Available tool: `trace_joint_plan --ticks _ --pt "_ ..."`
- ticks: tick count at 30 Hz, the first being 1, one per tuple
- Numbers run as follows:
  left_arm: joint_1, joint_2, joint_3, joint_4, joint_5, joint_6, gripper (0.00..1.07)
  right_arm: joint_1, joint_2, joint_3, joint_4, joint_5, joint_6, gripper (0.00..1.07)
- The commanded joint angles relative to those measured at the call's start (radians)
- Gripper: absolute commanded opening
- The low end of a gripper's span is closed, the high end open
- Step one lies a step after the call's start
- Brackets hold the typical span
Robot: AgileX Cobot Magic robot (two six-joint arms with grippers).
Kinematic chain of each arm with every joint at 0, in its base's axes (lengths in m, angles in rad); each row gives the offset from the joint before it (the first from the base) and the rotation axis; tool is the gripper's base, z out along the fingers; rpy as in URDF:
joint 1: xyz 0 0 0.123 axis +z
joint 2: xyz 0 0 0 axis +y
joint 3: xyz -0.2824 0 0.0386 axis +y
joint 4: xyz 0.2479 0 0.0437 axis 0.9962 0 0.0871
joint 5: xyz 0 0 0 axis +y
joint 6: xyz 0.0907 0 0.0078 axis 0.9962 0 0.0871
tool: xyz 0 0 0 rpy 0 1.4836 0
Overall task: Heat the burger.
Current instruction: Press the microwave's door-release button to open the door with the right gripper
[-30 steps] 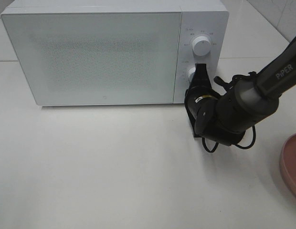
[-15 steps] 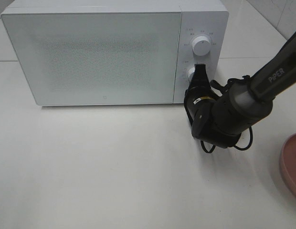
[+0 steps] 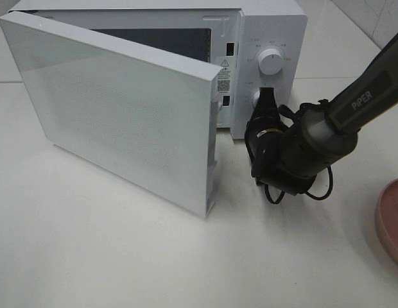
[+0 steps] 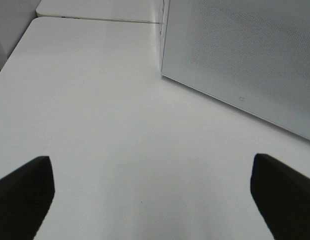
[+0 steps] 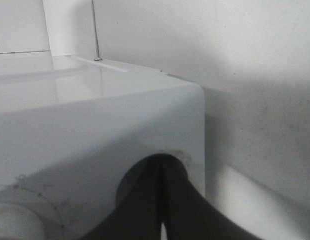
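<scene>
- Right claw [image 3: 266, 106]: fully closed, tips together, holding nothing. The tips sit at the lower knob [image 3: 255, 97] on the control panel of the microwave [image 3: 269, 25], below the upper knob [image 3: 271, 62]. Contact looks likely.
- Left claw [image 4: 151, 172]: spread wide, holding nothing. It hangs over bare tabletop [image 3: 122, 256] and faces the outer side of the door [image 3: 122, 109].
- The door stands open, hinged on the left. Its free edge projects over the tabletop, near the right arm.
- Burger: not visible in any view.
  - The part of the pink plate [image 3: 391, 218] that shows at the edge of the high view carries nothing visible.
  - The visible strip of the oven's inside is dark, and no food can be made out there.
  - Its location cannot be determined.
- Burger heading and long axis: cannot be determined, since it is out of sight.

Hazards, as judged from this position:
- Withdrawing the right arm sideways may strike the door's free edge. This would slam the door shut or shift the microwave.
- Dragging the closed tips off the lower knob may turn it and alter a setting.
- Further forward pressure on the panel may push the microwave back across the tabletop.
- Advancing the left claw may collide with the projecting door.
- Loading with the door only partly open may catch the burger on the door edge and topple it.
</scene>
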Motion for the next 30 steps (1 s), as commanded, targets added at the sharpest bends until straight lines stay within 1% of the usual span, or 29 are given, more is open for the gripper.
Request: trace_joint_plan --ticks 1,7,14,19,25,27,30 --pt "-0.007 -0.017 0.0 -0.002 -0.008 0.001 1.0 -0.056 0.001 -0.084 -0.09 -0.172 -0.007 0.0" --pt "-0.007 -0.017 0.0 -0.002 -0.008 0.001 1.0 -0.053 -0.008 -0.078 -0.094 -0.162 0.002 0.0" --pt "-0.007 -0.017 0.0 -0.002 -0.008 0.0 1.0 -0.047 -0.031 -0.048 -0.121 -0.14 0.015 0.0" --pt "-0.007 -0.017 0.0 -0.002 -0.008 0.0 1.0 -0.04 -0.048 -0.027 -0.114 -0.142 0.012 0.0" --pt "-0.007 -0.017 0.0 -0.002 -0.008 0.0 1.0 -0.023 -0.079 0.026 -0.117 -0.106 0.012 0.0" --pt "-0.007 -0.017 0.0 -0.002 -0.008 0.0 1.0 -0.016 -0.1 0.065 -0.107 -0.039 0.01 0.0" --pt "-0.007 -0.017 0.0 -0.002 -0.008 0.0 1.0 -0.016 -0.113 0.09 -0.124 0.006 0.007 0.0"
